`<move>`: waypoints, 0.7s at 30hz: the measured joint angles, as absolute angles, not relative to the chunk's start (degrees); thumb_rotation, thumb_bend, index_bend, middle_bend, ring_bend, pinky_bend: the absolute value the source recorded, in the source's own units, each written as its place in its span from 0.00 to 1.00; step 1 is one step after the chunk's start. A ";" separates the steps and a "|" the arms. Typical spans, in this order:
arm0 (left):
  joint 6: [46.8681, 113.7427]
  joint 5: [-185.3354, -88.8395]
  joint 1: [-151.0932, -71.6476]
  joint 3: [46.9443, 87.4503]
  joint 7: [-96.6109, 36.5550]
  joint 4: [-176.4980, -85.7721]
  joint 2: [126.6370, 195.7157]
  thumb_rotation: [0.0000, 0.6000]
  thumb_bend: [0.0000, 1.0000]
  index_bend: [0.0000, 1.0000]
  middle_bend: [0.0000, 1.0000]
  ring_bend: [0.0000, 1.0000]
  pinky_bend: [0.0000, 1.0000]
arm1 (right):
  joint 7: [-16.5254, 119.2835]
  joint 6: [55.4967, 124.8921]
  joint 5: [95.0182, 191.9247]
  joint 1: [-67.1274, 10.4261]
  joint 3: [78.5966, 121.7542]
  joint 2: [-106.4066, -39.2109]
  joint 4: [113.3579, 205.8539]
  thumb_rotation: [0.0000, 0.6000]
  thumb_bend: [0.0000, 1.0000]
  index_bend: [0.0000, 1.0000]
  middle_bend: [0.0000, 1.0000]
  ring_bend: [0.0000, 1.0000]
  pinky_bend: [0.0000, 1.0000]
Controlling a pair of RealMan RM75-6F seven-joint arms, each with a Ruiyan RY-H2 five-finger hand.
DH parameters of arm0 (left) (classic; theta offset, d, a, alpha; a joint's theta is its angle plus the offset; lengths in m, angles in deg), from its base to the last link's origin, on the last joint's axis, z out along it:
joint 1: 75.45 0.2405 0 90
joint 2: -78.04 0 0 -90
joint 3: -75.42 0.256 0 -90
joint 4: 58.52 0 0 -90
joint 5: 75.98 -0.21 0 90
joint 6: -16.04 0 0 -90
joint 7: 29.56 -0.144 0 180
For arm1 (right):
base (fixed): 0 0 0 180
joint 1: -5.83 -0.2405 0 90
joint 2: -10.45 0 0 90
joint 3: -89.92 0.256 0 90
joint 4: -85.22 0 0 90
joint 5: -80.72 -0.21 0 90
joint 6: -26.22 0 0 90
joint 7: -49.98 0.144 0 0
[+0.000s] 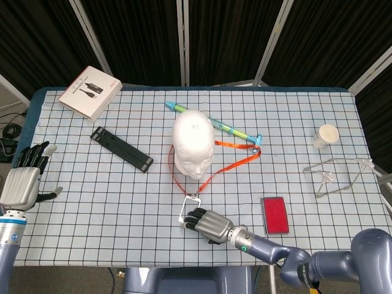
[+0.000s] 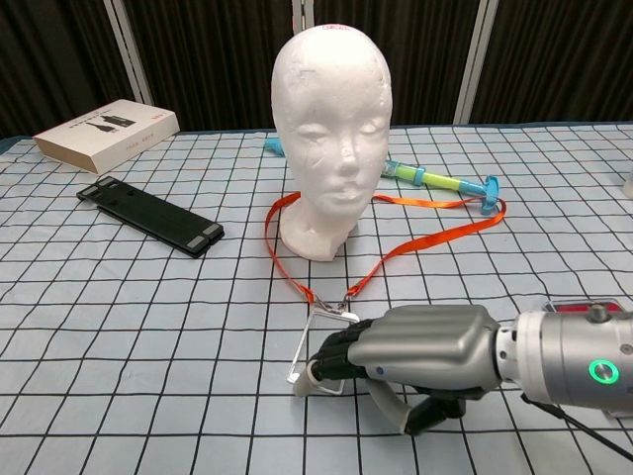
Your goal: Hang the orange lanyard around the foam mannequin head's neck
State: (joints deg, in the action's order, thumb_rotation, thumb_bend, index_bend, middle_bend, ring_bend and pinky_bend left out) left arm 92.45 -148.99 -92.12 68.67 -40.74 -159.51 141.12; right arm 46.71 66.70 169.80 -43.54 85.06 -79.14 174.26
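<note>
Nearest the robot, the right hand (image 2: 420, 346) lies low over the checked tablecloth (image 1: 92, 190), its arm reaching in from the right, its fingers (image 2: 336, 358) curled and clamped on the near edge of the clear badge holder (image 2: 315, 348) at the end of the orange lanyard (image 2: 415, 240). Off at the left edge the left hand (image 1: 21, 180) hangs beside the table, palm turned down, fingers apart and holding nothing. From the badge holder the single lanyard runs away from the robot in a loop: one strap passes the left side of the foam head's (image 2: 331, 129) base and bends behind it, the other stretches out to the right toward the end of the marker; whether it circles the neck fully I cannot tell. One foam head stands upright mid-table. To the right lie one red card (image 1: 275, 214), one clear plastic stand (image 1: 334, 174) and, further back, one paper cup (image 1: 326, 135) whose contents cannot be made out. Left of the head lies one black strip (image 1: 121, 149). Behind the head lies one green-and-blue marker (image 1: 214, 122), and at the far left corner one white box (image 1: 90, 92).
</note>
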 measured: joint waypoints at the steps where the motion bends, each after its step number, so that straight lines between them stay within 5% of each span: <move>1: 92.42 -149.00 -92.13 68.67 -40.79 -159.50 141.14 1.00 0.20 0.00 0.00 0.00 0.00 | 46.93 66.64 170.20 -43.58 84.73 -78.63 174.65 1.00 1.00 0.18 0.15 0.08 0.13; 21: 91.65 -148.23 -92.38 68.36 -42.08 -158.68 142.09 1.00 0.20 0.00 0.00 0.00 0.00 | 46.30 68.03 177.86 -45.00 80.62 -69.47 177.02 1.00 1.00 0.21 0.17 0.08 0.14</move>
State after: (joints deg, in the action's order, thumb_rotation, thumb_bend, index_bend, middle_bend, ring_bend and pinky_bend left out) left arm 91.65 -148.23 -92.38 68.36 -42.08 -158.68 142.09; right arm 46.30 68.03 177.86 -45.00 80.62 -69.47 177.02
